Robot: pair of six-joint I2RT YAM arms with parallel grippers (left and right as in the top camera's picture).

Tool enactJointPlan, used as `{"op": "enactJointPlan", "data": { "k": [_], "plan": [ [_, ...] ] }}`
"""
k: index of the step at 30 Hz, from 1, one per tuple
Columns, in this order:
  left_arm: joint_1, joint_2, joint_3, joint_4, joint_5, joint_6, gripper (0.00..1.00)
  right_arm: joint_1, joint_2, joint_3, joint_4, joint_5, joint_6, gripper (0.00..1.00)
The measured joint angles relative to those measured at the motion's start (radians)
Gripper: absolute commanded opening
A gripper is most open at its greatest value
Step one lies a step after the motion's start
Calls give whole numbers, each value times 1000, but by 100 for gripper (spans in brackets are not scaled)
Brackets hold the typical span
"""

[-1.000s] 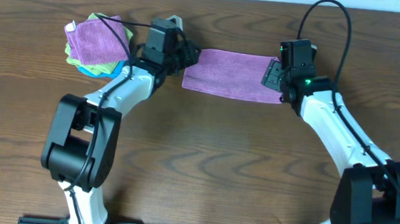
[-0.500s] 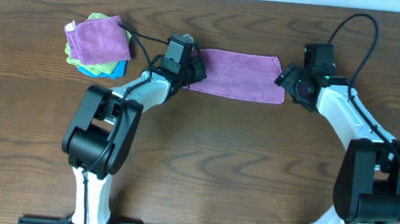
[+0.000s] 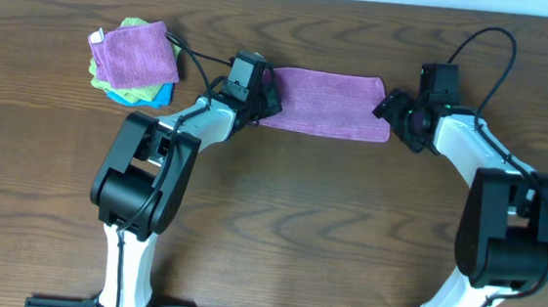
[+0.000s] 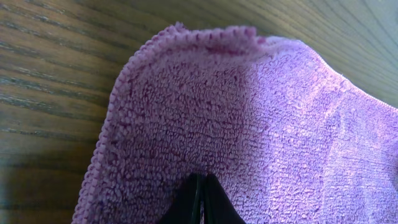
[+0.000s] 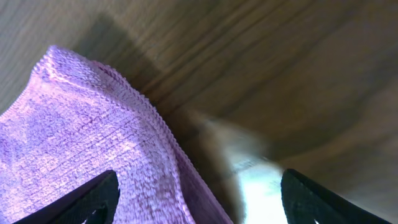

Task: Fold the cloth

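The purple cloth [image 3: 325, 104] lies flat as a long strip near the back of the wooden counter [image 3: 298, 224]. The left pincer [image 4: 200, 198] is pressed together, pinching the cloth's left end. The right pincer [image 5: 199, 190] stands spread wide at its right end, gripping nothing. A pile of coloured cloths [image 3: 134, 59] sits further left

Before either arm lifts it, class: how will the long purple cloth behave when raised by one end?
Probably floppy: the purple cloth lies thin and flat, likely draping. Its looped pile looks grippy, unlikely to slip.
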Motion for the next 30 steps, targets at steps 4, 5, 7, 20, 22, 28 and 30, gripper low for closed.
{"op": "enactJointPlan", "data": {
  "k": [4,5,7,20,22,28,30],
  "plan": [
    [0,0,7,-18,0,0,6,0,20,0,38,-55,0,79],
    [0,0,7,-19,0,0,6,0,23,1,43,-61,0,78],
    [0,0,7,-19,0,0,6,0,30,3,60,-85,0,76],
    [0,0,8,-22,1,-1,6,40,97,16,166,-179,-15,2],
    [0,0,8,-22,5,-1,6,43,109,13,189,-195,-27,1],
    [1,0,8,-22,8,-1,6,44,109,10,198,-225,-40,1],
    [1,0,8,-22,8,-1,6,47,103,7,198,-230,-43,1]
  ]
}}
